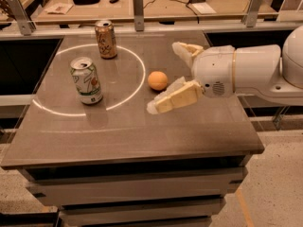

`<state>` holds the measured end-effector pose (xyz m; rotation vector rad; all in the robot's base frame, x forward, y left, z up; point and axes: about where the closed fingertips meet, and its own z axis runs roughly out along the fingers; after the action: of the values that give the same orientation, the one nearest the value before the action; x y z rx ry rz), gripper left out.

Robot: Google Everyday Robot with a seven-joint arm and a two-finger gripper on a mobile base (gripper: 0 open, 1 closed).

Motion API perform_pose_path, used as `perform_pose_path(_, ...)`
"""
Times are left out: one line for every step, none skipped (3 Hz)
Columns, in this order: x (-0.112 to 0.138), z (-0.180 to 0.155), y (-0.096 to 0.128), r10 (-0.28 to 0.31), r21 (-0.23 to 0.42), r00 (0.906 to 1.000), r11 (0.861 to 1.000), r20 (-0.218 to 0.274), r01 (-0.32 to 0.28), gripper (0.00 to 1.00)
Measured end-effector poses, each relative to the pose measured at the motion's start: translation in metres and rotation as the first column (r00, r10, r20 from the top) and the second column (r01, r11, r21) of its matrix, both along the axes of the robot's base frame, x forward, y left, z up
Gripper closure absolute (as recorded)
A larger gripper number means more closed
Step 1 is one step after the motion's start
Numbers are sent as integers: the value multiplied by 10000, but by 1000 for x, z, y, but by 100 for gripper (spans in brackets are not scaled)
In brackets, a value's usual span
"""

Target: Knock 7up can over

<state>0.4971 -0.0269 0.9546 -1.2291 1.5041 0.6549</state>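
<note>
The 7up can (87,81), white and green with a red spot and a silver top, stands upright at the left of the grey table (142,136), inside the white ring on it. My gripper (165,77) reaches in from the right above the table, to the right of the can. Its two cream fingers are spread wide apart, one finger (173,98) near and one finger (185,50) far. It holds nothing. An orange (157,80) lies on the table, lower than the two fingers.
A brown-gold can (106,39) stands upright at the back of the table, behind the 7up can. A rail with posts (138,4) runs behind the table, with a cluttered bench beyond. The table's front edge drops to the floor.
</note>
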Motion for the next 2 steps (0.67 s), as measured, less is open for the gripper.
perform_pose_path(0,0,0,2,-1,10000,10000,1,-2,0)
perform_pose_path(1,-19,16,228,47,9993,9997,-313,-227,0)
